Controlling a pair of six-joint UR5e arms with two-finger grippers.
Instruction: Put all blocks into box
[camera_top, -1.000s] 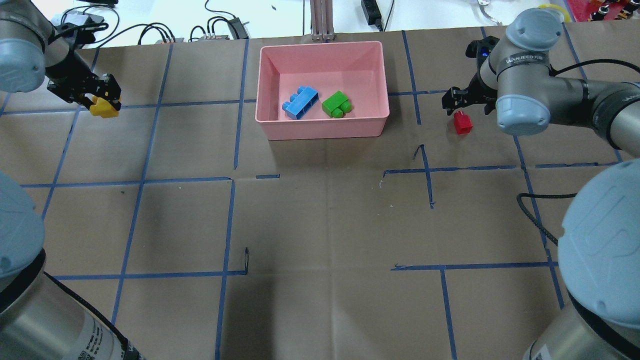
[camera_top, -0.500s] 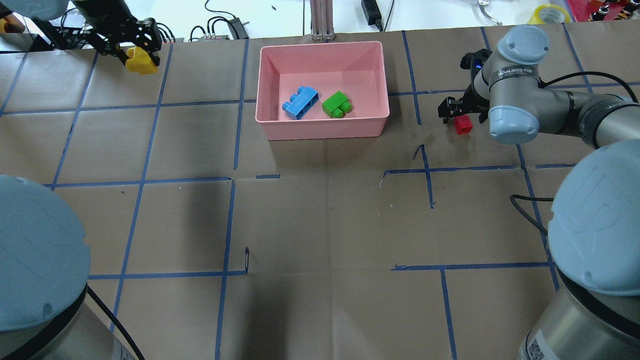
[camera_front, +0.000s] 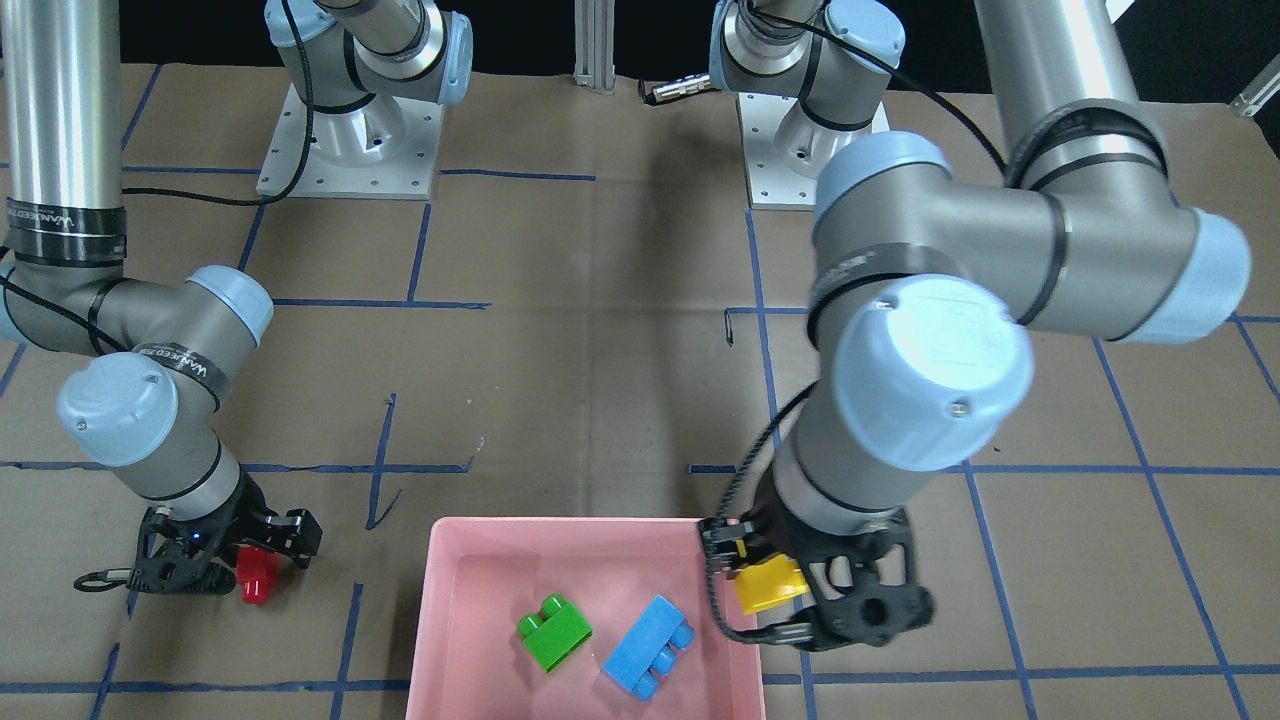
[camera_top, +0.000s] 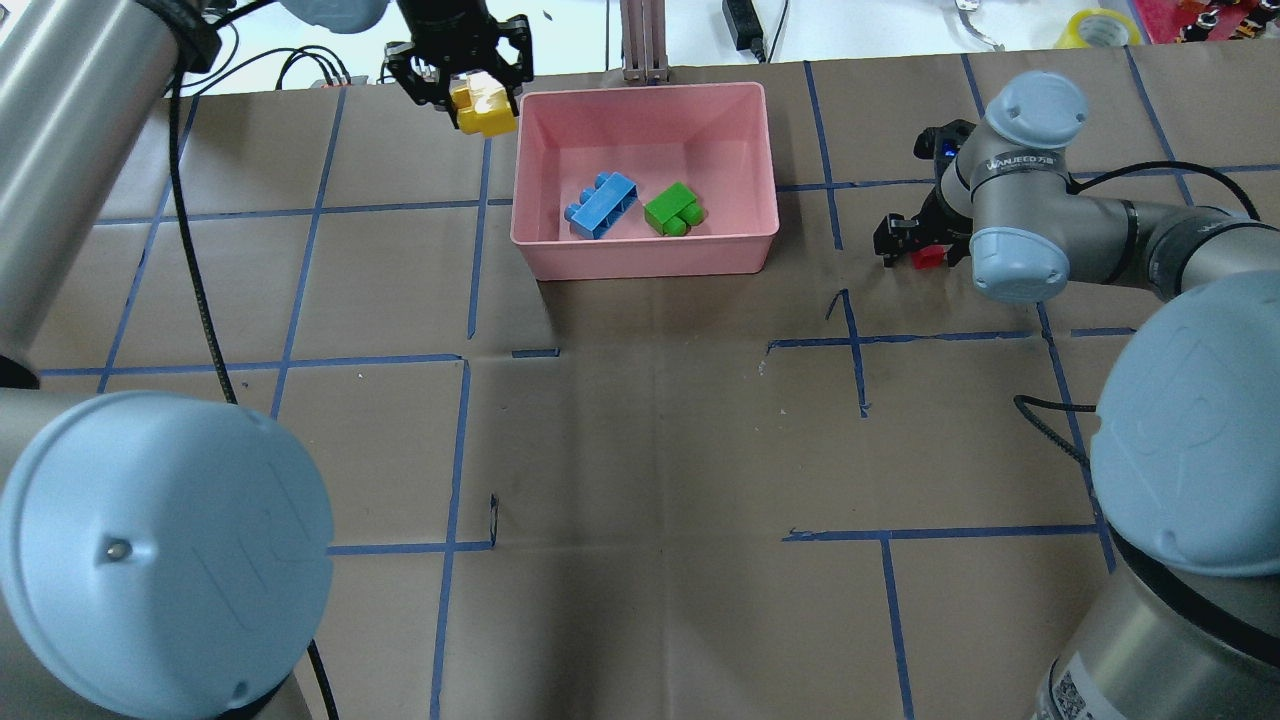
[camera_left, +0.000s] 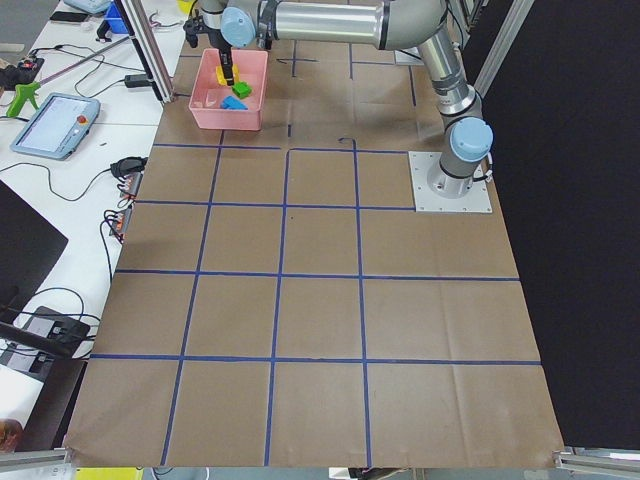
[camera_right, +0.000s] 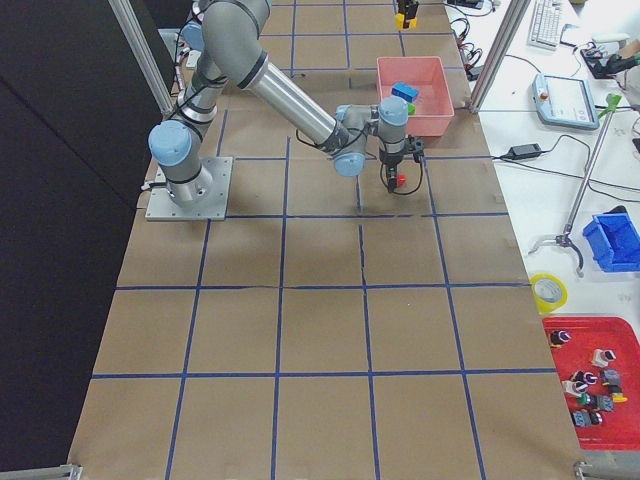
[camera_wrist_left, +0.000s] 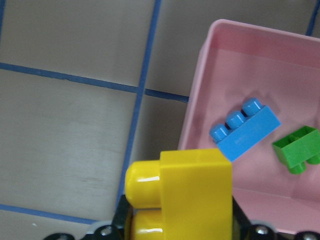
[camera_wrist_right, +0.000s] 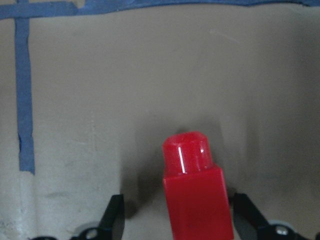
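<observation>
The left gripper (camera_front: 770, 590) is pinched onto the yellow block (camera_top: 483, 106) and carries it raised in the air at the left-hand wall of the box (camera_top: 645, 256). That height is what would let the block pass over the low pink wall rather than knock into it. The left wrist view shows the block hanging right at the wall's rim, with the box floor opening beyond it. Whether it is already fully over the inside cannot be told, since the two table-wide views place it at different corners, which fits something held high. The blue block (camera_top: 602, 205) and the green block (camera_top: 673, 210) lie side by side on the box floor, apart from each other and toward the wall nearer the robot. This leaves bare floor where a dropped block would likely land without stacking. On the other side, the right gripper (camera_front: 240, 565) is down at the table (camera_top: 650, 450) with its fingers (camera_wrist_right: 114, 216) spread to either side of the red block (camera_wrist_right: 197, 200). That block rests on the paper well to the right of the box. A gap shows beside it on at least one side, so the grasp looks set up but not yet closed. By this reckoning two blocks are in, one is about to be released, and one waits to be gripped.
</observation>
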